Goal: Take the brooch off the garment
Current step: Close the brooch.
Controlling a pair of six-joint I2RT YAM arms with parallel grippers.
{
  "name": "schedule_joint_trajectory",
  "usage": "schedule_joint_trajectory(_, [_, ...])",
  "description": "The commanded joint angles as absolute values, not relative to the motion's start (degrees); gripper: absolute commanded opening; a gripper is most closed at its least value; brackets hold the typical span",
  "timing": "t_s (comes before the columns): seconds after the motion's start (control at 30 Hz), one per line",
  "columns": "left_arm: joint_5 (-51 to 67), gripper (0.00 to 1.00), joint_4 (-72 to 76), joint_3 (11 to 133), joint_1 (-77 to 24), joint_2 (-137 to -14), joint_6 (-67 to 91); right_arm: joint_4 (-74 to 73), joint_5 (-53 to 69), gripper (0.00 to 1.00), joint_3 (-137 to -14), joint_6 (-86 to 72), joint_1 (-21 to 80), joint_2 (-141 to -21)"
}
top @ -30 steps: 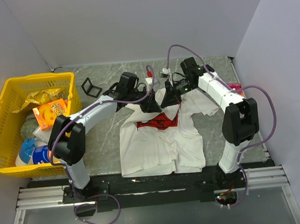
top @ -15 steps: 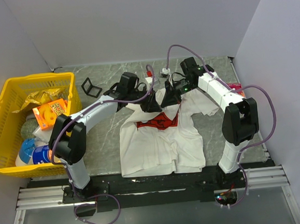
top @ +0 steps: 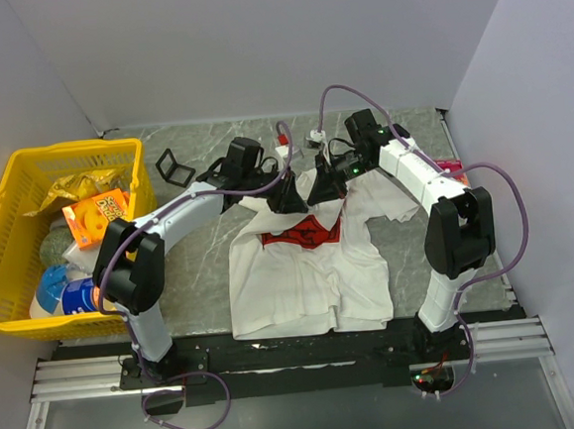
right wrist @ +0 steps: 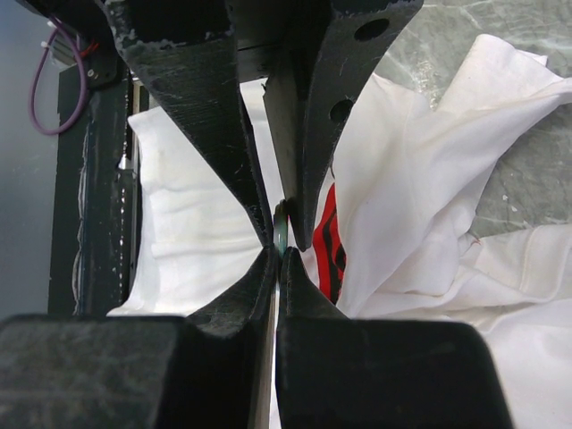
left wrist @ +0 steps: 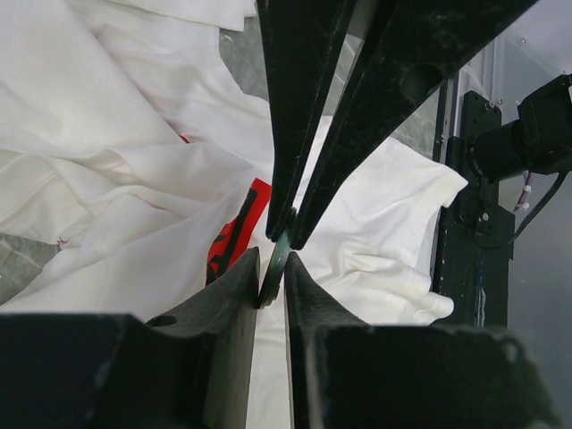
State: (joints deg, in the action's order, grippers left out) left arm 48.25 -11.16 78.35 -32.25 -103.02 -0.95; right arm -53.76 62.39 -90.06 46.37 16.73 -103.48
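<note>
The garment (top: 307, 273), a white T-shirt with a red print (top: 304, 235), lies on the table, its upper part bunched and lifted under the grippers. My left gripper (top: 293, 200) and right gripper (top: 321, 191) meet tip to tip above the chest. The right one is shut and the left one nearly shut on the brooch, a thin greenish disc seen edge-on in the left wrist view (left wrist: 273, 264) and in the right wrist view (right wrist: 281, 225). In the left wrist view my left gripper (left wrist: 271, 270) is slightly open around its lower edge and the right one grips its upper edge. White cloth (right wrist: 420, 206) hangs below the right gripper (right wrist: 279, 257).
A yellow basket (top: 8, 212) with snack packs stands at the left. A black square frame (top: 175, 166) and small connectors (top: 284, 133) lie at the back of the table. A pink object (top: 452, 168) sits at the right edge.
</note>
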Motion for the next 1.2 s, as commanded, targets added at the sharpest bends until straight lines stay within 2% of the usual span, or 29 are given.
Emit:
schedule_joint_trajectory(0.0, [44.3, 0.2, -7.0, 78.1, -30.8, -103.6, -1.0, -57.0, 66.4, 0.0, -92.5, 45.3, 17.5, -103.1])
schedule_joint_trajectory(1.17, [41.7, 0.18, -9.6, 79.5, -30.8, -105.1, -3.6, -56.6, 66.4, 0.0, -92.5, 44.8, 17.4, -103.3])
